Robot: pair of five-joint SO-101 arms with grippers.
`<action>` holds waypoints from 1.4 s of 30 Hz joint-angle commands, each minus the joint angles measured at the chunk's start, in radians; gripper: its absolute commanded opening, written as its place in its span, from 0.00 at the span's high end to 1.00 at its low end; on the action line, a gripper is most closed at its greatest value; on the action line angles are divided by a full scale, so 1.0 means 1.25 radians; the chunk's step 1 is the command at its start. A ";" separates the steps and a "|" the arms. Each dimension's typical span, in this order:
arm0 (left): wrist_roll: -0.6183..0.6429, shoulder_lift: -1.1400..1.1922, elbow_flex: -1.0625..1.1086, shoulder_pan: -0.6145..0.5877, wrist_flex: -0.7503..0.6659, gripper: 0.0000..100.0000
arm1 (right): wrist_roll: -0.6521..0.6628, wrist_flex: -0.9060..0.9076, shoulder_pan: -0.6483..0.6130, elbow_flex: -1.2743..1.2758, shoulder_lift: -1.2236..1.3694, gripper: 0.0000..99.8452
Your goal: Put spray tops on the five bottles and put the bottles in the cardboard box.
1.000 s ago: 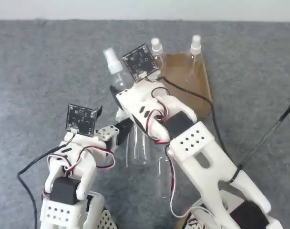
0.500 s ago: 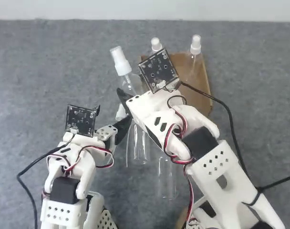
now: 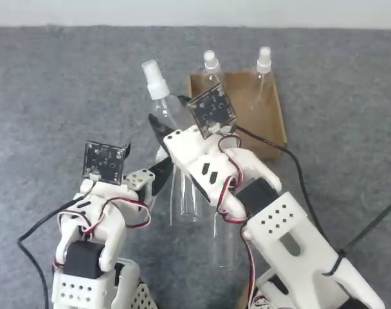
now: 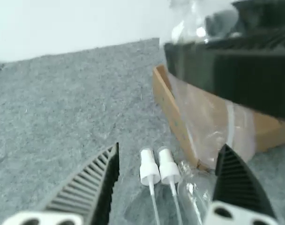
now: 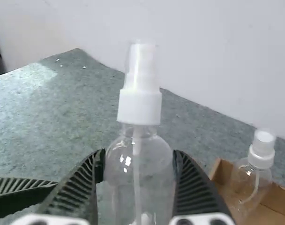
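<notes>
Jaws of the right gripper (image 5: pixel 138 161) are closed around the clear body of a bottle (image 5: pixel 133 176), which is held roughly upright with a white spray top (image 5: pixel 140 101) fitted on its neck. It sits just left of the cardboard box (image 3: pixel 272 132). 2 capped bottles (image 3: pixel 211 64) (image 3: pixel 263 61) stand along the box's far side. The left gripper (image 4: pixel 169 149) is spread wide and holds nothing. Between its jaws, 2 spray tops (image 4: pixel 149 168) lie side by side on the grey carpet (image 3: pixel 67 84). Nearer, 2 clear bottles (image 3: pixel 186 199) (image 3: pixel 224 248) lie flat between the arms.
</notes>
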 commanded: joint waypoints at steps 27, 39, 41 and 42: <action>0.039 -0.009 0.020 -0.004 -0.063 0.69 | -0.009 -0.008 -0.058 0.027 -0.051 0.99; 0.036 -0.006 0.021 -0.004 -0.063 0.69 | -0.010 -0.003 -0.058 0.028 -0.051 0.99; 0.036 -0.006 0.021 -0.004 -0.063 0.69 | -0.010 -0.002 -0.058 0.028 -0.051 0.99; 0.034 -0.006 0.021 -0.004 -0.063 0.69 | -0.010 -0.002 -0.058 0.028 -0.051 0.99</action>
